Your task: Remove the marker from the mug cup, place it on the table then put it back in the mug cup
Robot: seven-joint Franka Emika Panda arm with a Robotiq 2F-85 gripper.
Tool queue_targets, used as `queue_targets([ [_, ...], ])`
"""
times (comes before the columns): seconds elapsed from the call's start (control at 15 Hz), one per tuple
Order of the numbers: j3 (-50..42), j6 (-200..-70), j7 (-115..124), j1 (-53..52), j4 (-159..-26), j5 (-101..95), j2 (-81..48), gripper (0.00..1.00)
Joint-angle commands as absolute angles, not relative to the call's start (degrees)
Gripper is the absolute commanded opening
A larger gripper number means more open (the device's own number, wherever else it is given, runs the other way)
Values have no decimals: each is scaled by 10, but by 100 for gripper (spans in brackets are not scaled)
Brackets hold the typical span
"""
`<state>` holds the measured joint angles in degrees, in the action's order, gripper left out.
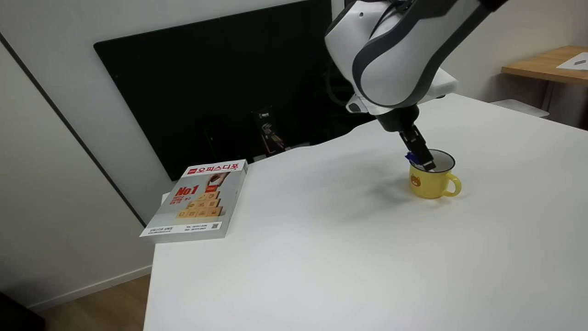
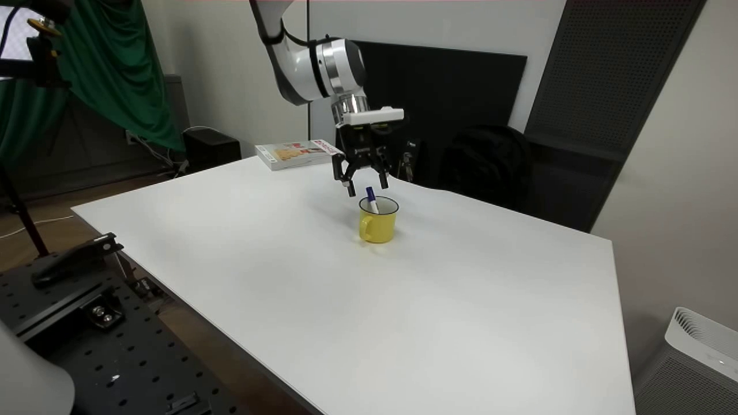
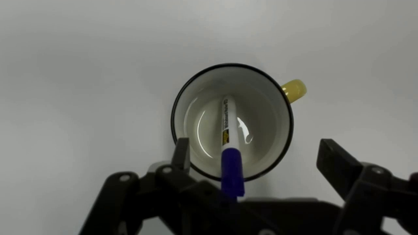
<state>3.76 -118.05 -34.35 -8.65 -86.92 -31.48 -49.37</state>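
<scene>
Hovers, on the end of a white robot arm (image 1: 397, 64) with dark grey bands, with a black two-fingered gripper (image 2: 368, 187) spread wide, just above a round, glossy yellow mug (image 2: 383, 230) with a black rim, set upright on a smooth white table (image 2: 277, 276). In the wrist view, overlaps the mug's rim with one finger and juts out beyond it with the other. Has a slim white marker (image 3: 231, 142) with a dark blue cap leaning inside the mug, with the cap upward, poking out over the rim between the fingertips, apart from both. Has, in both exterior views, a thick pale book (image 1: 193, 200) with red lettering lying at the table's edge, well apart from the mug.
</scene>
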Motion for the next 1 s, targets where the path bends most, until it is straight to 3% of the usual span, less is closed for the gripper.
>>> queue_targets([
  [0.0,34,-1171,-340,-92,-833,-312,-517,100],
  [0.87,32,-1164,-339,-100,-805,-311,-538,100],
  [0.93,32,-1162,-338,-101,-803,-311,-540,75],
])
